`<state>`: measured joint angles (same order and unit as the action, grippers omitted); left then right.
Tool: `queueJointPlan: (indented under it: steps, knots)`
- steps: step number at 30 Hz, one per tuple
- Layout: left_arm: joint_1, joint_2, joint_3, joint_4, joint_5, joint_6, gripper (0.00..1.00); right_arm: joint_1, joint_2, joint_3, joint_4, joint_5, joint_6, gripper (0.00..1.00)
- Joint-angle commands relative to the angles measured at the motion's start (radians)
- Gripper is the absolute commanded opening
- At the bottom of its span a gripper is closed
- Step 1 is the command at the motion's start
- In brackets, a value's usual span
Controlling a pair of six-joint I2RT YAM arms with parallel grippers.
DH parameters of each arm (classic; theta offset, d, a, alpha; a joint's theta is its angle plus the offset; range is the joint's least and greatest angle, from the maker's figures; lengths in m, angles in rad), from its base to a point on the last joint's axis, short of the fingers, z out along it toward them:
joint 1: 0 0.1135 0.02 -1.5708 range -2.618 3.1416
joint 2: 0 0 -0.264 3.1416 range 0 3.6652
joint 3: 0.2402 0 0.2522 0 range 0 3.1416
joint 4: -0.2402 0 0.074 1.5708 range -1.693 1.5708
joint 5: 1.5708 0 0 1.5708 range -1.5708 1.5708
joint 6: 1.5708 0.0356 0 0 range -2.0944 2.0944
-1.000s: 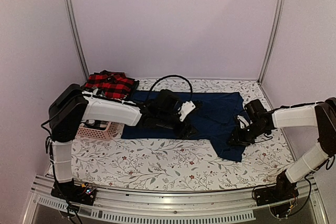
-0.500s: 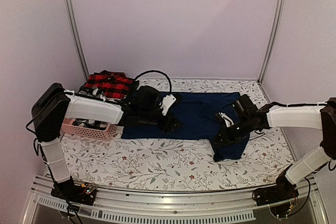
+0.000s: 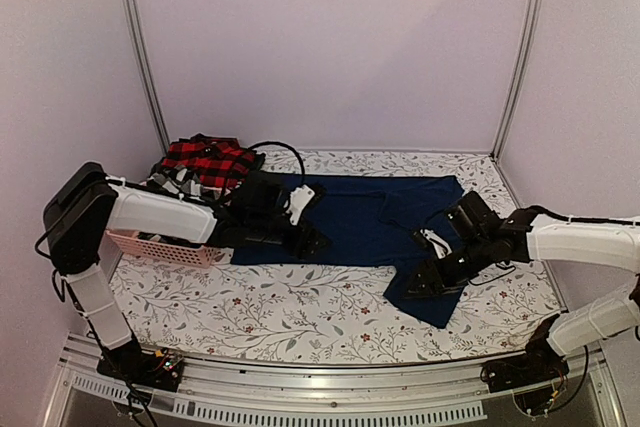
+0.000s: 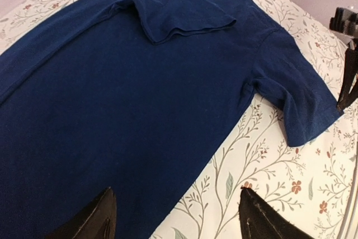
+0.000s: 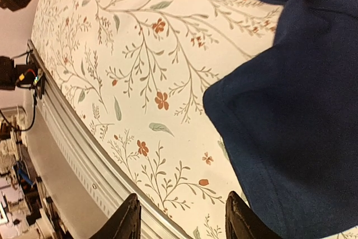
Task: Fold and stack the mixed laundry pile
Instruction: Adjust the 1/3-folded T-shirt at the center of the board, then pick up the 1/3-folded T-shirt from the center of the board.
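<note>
The navy blue garment (image 3: 360, 222) lies spread flat across the floral table (image 3: 300, 312), probably so its sleeves can be folded in; the left gripper (image 4: 178, 205) hovers spread over its near edge, gripping nothing; the right gripper (image 5: 182, 205), fingers apart and empty, sits just beside the near sleeve (image 5: 291, 110), likely to pinch it; the red-and-black plaid piece (image 3: 208, 159) waits at the far left by the pink basket (image 3: 180, 247), right next to the navy garment
</note>
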<state>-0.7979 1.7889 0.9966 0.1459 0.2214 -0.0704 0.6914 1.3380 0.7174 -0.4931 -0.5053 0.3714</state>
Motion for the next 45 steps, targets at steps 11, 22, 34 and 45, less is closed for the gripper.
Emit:
queueJointPlan:
  steps: [11,22,34,45]
  knots:
    - [0.038,-0.205,-0.137,-0.086,-0.289,-0.431,0.85,-0.018,-0.379,-0.232,-0.113,0.389,0.555,0.54]
    - [0.056,-0.237,-0.148,-0.247,-0.528,-0.661,0.82,-0.115,-0.307,-0.185,-0.119,0.629,0.672,0.57]
    - [0.133,-0.276,-0.233,-0.246,-0.467,-0.722,0.81,-0.246,-0.123,-0.206,0.073,0.639,0.519,0.50]
    - [0.161,-0.296,-0.256,-0.274,-0.466,-0.749,0.80,-0.280,0.050,-0.186,0.170,0.526,0.438,0.26]
